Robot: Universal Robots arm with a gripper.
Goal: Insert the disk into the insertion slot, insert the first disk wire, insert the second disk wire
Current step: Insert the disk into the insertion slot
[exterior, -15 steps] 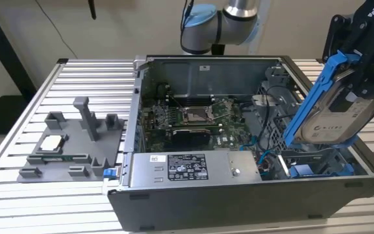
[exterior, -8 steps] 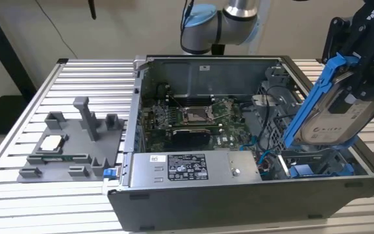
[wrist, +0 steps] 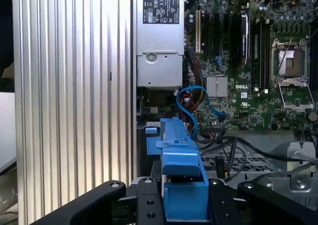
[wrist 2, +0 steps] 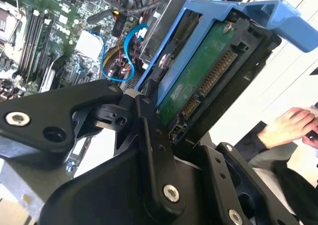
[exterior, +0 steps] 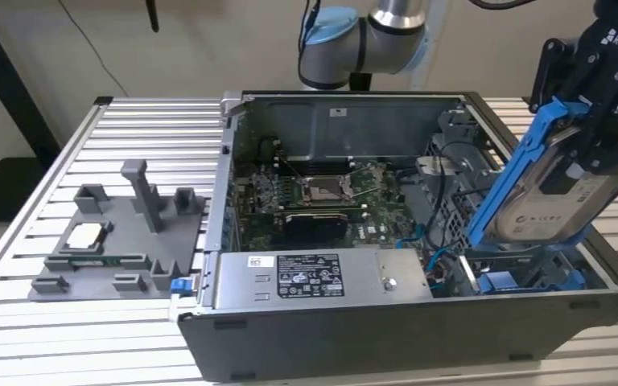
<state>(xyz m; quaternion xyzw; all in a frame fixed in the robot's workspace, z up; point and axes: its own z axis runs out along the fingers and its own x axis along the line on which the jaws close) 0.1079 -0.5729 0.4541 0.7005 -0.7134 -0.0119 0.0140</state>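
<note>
My gripper [exterior: 586, 157] is shut on the disk [exterior: 540, 201], a silver-grey drive with a white label in a bright blue carrier. It holds the disk upright above the exterior view's right end of the open computer case. Directly below lies the insertion slot [exterior: 524, 281], a grey bay with blue rails. The second wrist view shows the disk's green circuit board [wrist 2: 198, 81] and connector edge between the black fingers [wrist 2: 149, 135]. In the first wrist view the blue carrier [wrist: 181, 185] sits between the fingers. A blue cable [wrist: 191, 93] loops loose inside the case near the bay.
The grey power-supply box [exterior: 309, 277] with a black sticker lies along the case's near wall, beside the motherboard [exterior: 320, 193]. A grey fixture tray [exterior: 116, 241] rests on the slatted table at the exterior view's left. A person's hand [wrist 2: 285, 128] is outside the case.
</note>
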